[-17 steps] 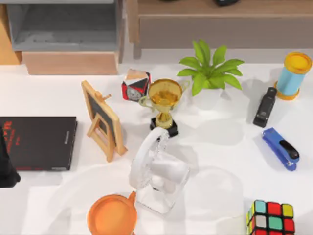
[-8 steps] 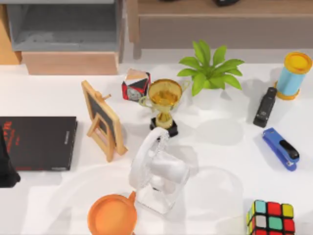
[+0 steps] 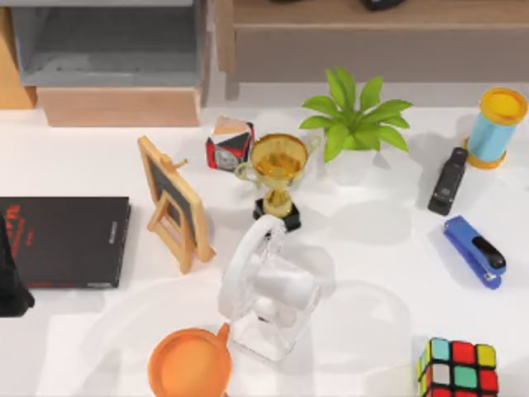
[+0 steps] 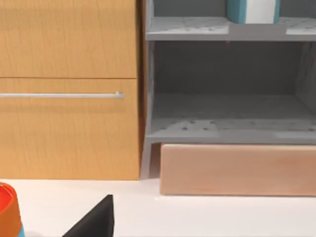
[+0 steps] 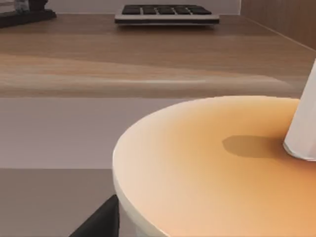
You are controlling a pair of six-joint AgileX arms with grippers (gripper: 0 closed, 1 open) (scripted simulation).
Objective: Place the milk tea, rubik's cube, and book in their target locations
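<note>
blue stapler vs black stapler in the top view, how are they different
The blue stapler is bright blue with a black tip; the black stapler is black all over. The blue one lies nearer the table's front, pointing diagonally toward the right edge; the black one lies farther back, nearly upright in the picture. Both lie flat on the table's right side.

The rubik's cube (image 3: 459, 369) and orange cup (image 3: 190, 364) are cut off by the top view's lower edge
</note>
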